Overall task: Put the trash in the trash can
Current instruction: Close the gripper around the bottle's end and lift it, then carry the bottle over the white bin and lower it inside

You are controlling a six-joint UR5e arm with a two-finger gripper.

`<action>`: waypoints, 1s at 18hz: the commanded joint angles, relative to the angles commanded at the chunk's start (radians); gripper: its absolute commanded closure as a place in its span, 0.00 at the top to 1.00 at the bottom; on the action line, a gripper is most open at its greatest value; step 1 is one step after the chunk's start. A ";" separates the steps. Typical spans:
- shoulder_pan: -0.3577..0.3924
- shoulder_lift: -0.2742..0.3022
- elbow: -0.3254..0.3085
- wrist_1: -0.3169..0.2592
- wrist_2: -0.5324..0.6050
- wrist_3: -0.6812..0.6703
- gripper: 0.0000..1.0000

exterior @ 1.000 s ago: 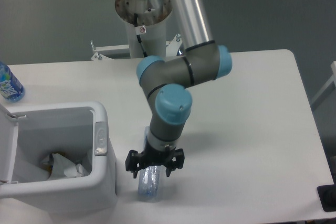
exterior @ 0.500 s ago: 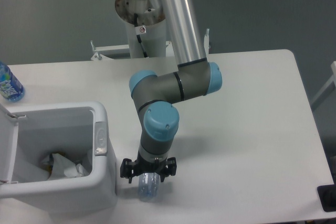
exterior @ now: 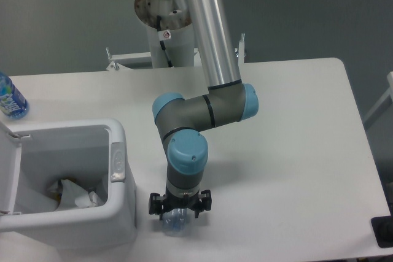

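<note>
At the far left edge, a blue-labelled water bottle (exterior: 11, 98) stands on the table (exterior: 295, 145), well apart from the work; it is not trash. Next to it is the trash can (exterior: 120, 207), a white boxy bin with its lid (exterior: 7, 170) swung open to the left and a grey latch tab (exterior: 116, 161) on the right rim. Inside, at the bottom, lies crumpled white material, most likely the wrapper (exterior: 73, 194), so one piece seems already placed.

Just right of the bin, near the front edge of the table, lies the flattened clear bottle (exterior: 174, 220). The tool (exterior: 179, 208) is low over its upper part, with the jaws standing on both sides of it. From this view I cannot tell if the fingers are already clenched on the plastic or apart from it.

I think the step is the grasp of this bottle. To do it well, the tool should close firmly, because flattened plastic can slip or bend. Then it must lift high enough to pass over the thick rim before it moves left and releases above the opening.
</note>
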 joint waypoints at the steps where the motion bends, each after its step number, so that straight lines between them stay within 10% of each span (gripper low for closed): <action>1: 0.002 0.000 0.000 0.000 0.000 0.000 0.70; 18: 0.073 0.104 0.080 0.005 0.018 0.066 0.62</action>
